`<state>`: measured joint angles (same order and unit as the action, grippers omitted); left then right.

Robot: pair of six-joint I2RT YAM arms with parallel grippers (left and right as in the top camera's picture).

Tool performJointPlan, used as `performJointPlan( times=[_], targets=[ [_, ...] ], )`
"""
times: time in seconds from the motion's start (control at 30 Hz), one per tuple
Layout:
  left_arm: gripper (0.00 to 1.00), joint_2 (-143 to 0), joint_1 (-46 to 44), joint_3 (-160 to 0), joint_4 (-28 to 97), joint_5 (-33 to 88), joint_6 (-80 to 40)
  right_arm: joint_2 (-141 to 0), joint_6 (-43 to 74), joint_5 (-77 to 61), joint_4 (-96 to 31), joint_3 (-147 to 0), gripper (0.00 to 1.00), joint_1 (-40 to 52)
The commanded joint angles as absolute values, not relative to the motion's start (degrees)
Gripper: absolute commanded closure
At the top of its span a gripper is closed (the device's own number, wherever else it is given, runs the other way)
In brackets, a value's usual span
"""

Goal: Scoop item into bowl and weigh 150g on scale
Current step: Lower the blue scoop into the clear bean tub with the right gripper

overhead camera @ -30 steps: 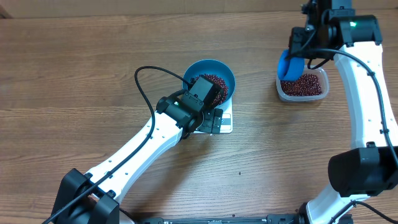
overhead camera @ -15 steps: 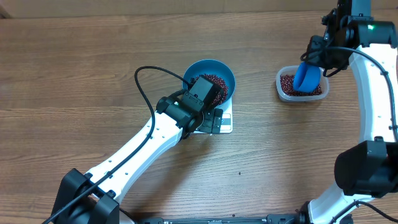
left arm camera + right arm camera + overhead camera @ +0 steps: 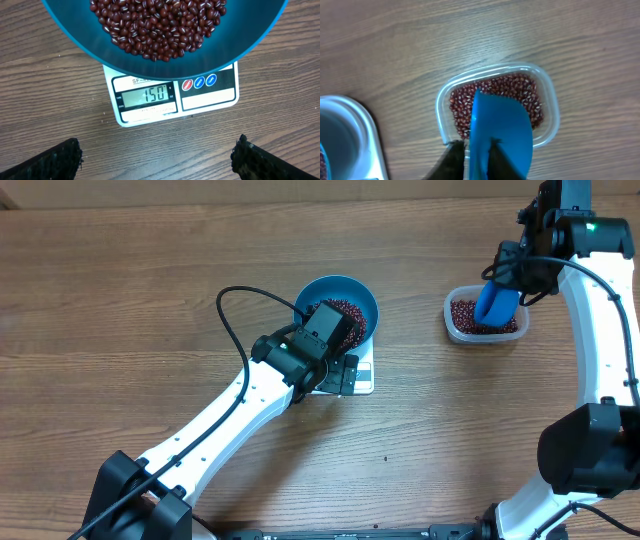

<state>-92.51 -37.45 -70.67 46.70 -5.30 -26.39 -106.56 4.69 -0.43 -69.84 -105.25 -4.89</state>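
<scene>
The blue bowl (image 3: 345, 288) sits on the white scale (image 3: 364, 377) and holds a heap of red-brown beans (image 3: 160, 25). The scale (image 3: 207, 97) shows 150 on its display. My left gripper (image 3: 159, 144) is open just in front of the scale, with only bare wood between its fingers. At the far right, my right gripper (image 3: 475, 141) is starting to let go of the blue scoop (image 3: 502, 130). The scoop (image 3: 495, 302) is tilted over the clear tub (image 3: 449, 320). More beans (image 3: 520, 87) lie in the tub.
The left arm's black cable (image 3: 228, 320) loops over the table to the left of the bowl. The right arm (image 3: 600, 350) runs down the right edge. The table is wood all round, and its back edge lies close behind the tub.
My right arm carried the scoop to the right, from the tub's left rim to over its middle, and then held about still. The left arm, bowl and scale have not moved.
</scene>
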Motion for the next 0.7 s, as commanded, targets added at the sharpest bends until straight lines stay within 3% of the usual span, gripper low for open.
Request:
performJointPlan(
  times=[0.0, 0.1, 0.2, 0.43, 0.67],
  targets=[
    [0.01, -93.0, -37.5, -71.3, 46.5, -4.9, -25.3, -105.6, 4.5, 1.7, -69.6, -104.2, 0.61, -5.2],
    [0.00, -93.0, -37.5, -71.3, 46.7, -4.3, -25.3, -105.6, 4.5, 2.1, -69.7, -104.2, 0.32, -5.2],
    [0.00, -92.9, -37.5, -71.4, 46.7, -3.5, -25.3, -105.6, 4.5, 2.1, -69.5, -104.2, 0.19, -5.2],
    [0.00, -92.8, -31.8, -86.0, 54.5, -4.9, -24.9, -105.6, 4.5, 2.1, -66.7, -104.2, 0.10, -5.2],
    [0.00, -92.8, -24.6, -94.6, 53.0, -6.6, -23.9, -105.6, 4.5, 2.1, -63.4, -104.2, 0.06, -5.2]
  ],
)
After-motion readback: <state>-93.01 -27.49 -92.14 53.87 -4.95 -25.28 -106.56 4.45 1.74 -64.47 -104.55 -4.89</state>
